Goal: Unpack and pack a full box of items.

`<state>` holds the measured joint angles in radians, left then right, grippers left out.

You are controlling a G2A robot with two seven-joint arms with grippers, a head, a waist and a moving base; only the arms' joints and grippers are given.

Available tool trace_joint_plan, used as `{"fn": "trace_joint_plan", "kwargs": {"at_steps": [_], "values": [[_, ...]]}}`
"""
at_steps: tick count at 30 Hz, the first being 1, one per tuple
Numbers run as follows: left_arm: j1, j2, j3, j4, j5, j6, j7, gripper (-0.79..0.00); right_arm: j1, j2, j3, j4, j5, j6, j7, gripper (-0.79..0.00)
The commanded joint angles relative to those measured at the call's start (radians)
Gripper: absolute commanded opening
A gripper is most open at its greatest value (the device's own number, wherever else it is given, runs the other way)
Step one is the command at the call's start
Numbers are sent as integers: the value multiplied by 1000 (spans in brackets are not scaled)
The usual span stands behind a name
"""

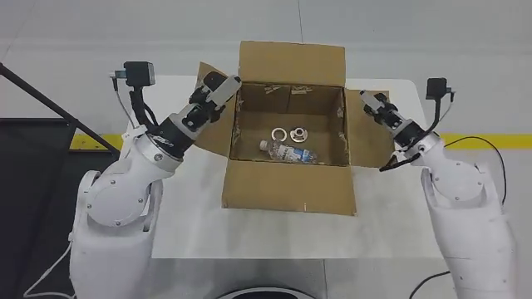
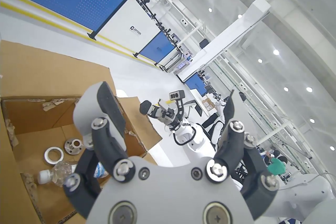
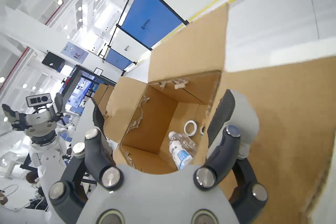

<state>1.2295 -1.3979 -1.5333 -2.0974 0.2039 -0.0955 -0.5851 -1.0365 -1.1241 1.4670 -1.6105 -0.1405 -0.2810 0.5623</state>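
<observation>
I read this as the unpacking step. The box (image 1: 287, 187) stood on the table (image 1: 391, 216) with all 4 flaps folded out. 3 things lay on its floor. The bottle (image 1: 288, 151) was on its side near the middle. The ring (image 1: 278, 134) and flange (image 1: 298, 136) lay flat just beyond it, close to each other.

My left gripper (image 1: 223, 87) hung over the box's left flap near the rim, jaws apart and holding nothing. My right gripper (image 1: 374, 104) sat over the right flap, jaws also apart and empty. Neither was inside the box.

I judged the bottle the easiest first pick. The next move would mean bringing 1 gripper over the rim and straight down between the walls, with the jaws turned to close across the bottle's body. The thin plastic looked likely to give, so a gentle squeeze seemed wise. The ring and flange looked harder, since they lay flat and gave little edge to pinch.
</observation>
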Motion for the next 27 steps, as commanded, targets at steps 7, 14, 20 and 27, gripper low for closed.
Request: {"fn": "trace_joint_plan", "kwargs": {"at_steps": [7, 14, 20, 27], "values": [[121, 9, -119, -40, -16, 24, 123, 0, 194, -11, -181, 0, -108, -31, 195, 0], [248, 14, -216, -46, -87, 32, 191, 0, 368, -37, -357, 131, -184, 61, 344, 0], [254, 14, -219, -45, -87, 34, 192, 0, 368, -37, -357, 131, -184, 61, 344, 0], [254, 14, -219, -45, -87, 34, 192, 0, 366, -37, -362, 130, -195, 64, 346, 0]]}}
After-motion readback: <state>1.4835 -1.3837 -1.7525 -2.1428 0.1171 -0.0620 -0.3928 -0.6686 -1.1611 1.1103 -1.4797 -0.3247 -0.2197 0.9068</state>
